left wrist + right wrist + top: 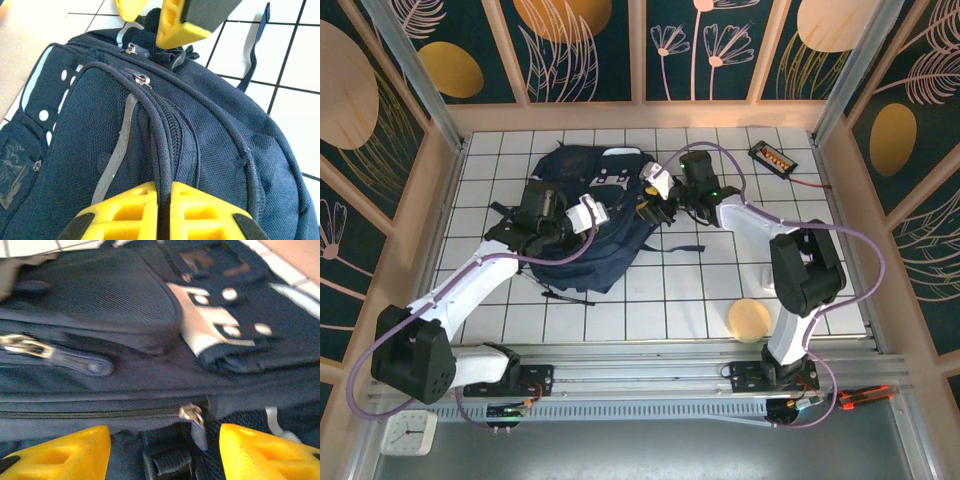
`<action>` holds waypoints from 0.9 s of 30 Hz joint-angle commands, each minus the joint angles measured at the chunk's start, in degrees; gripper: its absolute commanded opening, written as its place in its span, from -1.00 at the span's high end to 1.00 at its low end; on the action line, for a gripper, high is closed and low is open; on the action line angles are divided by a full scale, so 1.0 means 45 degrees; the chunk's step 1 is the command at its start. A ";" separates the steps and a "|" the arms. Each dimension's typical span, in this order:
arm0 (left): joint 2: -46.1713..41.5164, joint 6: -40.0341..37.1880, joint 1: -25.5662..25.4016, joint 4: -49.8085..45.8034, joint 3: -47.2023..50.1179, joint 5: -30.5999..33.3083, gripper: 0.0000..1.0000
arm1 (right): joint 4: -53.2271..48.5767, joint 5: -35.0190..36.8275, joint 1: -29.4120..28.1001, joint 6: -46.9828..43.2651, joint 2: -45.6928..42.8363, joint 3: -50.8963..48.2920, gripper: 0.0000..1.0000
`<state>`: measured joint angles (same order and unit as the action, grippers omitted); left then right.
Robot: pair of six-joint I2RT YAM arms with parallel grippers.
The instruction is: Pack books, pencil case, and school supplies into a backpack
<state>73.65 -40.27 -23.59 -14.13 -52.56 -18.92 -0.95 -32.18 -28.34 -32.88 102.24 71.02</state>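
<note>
Seen from above, the navy backpack [575, 262] is laid mid-table between the arms. At the left wrist, the left gripper [164, 200] is clamped on its piped seam [159, 125]. At the right wrist, the right gripper [165, 450] is spread wide either side of a zip pull [191, 412]. Unzipping is judged pending, so that pull must be pinched next.

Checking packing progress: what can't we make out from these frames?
- Inside the backpack: fabric hides it in every view, so what is packed is unknown.
- Left wrist view: the left gripper is shut on a backpack seam; its fingers hide what exactly is pinched.
- Right wrist view: blurred; the open right gripper straddles a zip pull, contact unclear.
</note>
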 commanded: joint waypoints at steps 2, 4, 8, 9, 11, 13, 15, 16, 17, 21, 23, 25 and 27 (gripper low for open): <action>-0.0396 0.0038 -0.0069 0.0272 -0.0161 -0.0257 0.97 | -0.0763 -0.1542 -0.0184 -0.1469 0.0376 0.0598 -0.18; -0.0351 -0.0014 -0.0072 0.0231 -0.0240 -0.0170 1.00 | -0.0881 -0.1780 -0.0397 -0.1605 0.0865 0.1064 -0.17; -0.0292 -0.0097 -0.0079 0.0210 -0.0236 -0.0093 1.00 | -0.0999 -0.1966 -0.0597 -0.1604 0.1687 0.1878 -0.17; -0.0292 -0.0118 -0.0068 0.0210 -0.0248 -0.0112 1.00 | -0.0990 -0.2062 -0.0597 -0.1562 0.1873 0.2037 -0.16; -0.0311 -0.0121 -0.0069 0.0215 -0.0216 -0.0099 1.00 | -0.1046 -0.2178 -0.0597 -0.1444 0.2150 0.2369 -0.15; -0.0311 -0.0144 -0.0072 0.0229 -0.0215 -0.0108 1.00 | -0.1118 -0.2203 -0.0851 -0.1369 0.2338 0.2584 -0.14; -0.0331 -0.0132 -0.0069 0.0249 -0.0167 -0.0180 1.00 | -0.1103 -0.2066 -0.0892 -0.1292 0.2441 0.2674 -0.13; -0.0345 -0.0116 -0.0067 0.0268 -0.0140 -0.0191 1.00 | -0.1027 -0.2038 -0.0873 -0.1201 0.2472 0.2681 -0.13; -0.0350 -0.0165 -0.0069 0.0269 -0.0118 -0.0191 1.00 | -0.0965 -0.2170 -0.0853 -0.1124 0.2457 0.2712 -0.13; -0.0399 -0.0215 -0.0065 0.0322 0.0011 -0.0199 1.00 | -0.1564 -0.2781 -0.0936 -0.1223 0.2630 0.3353 -0.01; -0.0375 -0.0159 -0.0069 0.0403 0.0009 -0.0240 1.00 | -0.1830 -0.2780 -0.1072 -0.1280 0.2721 0.3564 0.16; -0.0350 -0.0156 -0.0068 0.0425 -0.0001 -0.0297 1.00 | -0.1895 -0.2850 -0.1160 -0.1248 0.2708 0.3497 0.25; -0.0350 -0.0129 -0.0069 0.0445 0.0014 -0.0349 1.00 | -0.1879 -0.2756 -0.1313 -0.1237 0.2565 0.3353 0.33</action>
<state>73.54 -40.47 -23.57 -14.39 -52.53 -17.45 -9.08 -41.01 -31.22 -38.52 113.54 84.95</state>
